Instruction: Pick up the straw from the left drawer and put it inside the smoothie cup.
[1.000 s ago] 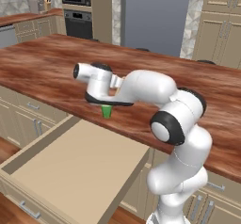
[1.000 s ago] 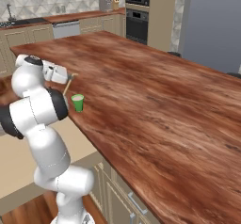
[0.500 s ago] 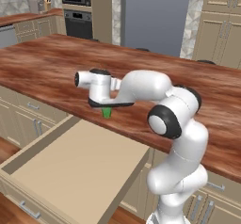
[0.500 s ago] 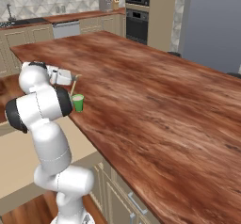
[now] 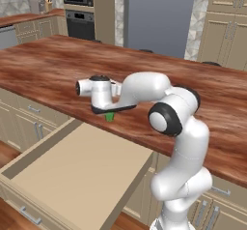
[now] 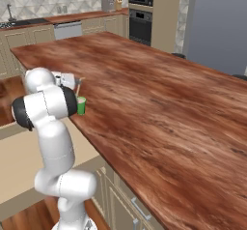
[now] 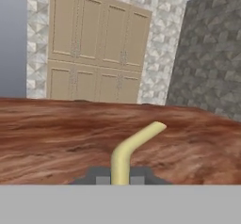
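Note:
The smoothie cup is a small green cup near the counter's front edge, partly hidden under my hand in the left base view, where its lower part shows. My gripper is shut on the straw, a pale yellow bent stick that juts forward level over the counter. From the right side the gripper hovers just above and left of the cup, the straw's tip over the cup's rim. The left drawer stands pulled out below the counter, its flat bottom bare.
The brown wooden island counter stretches far behind the cup. Beige cabinet drawers with metal handles sit left of the open drawer. Tall beige cabinets and a grey fridge stand beyond the counter.
My hand with the straw has dropped slightly and shifted a little closer over the green cup. The cup and drawer have not moved.

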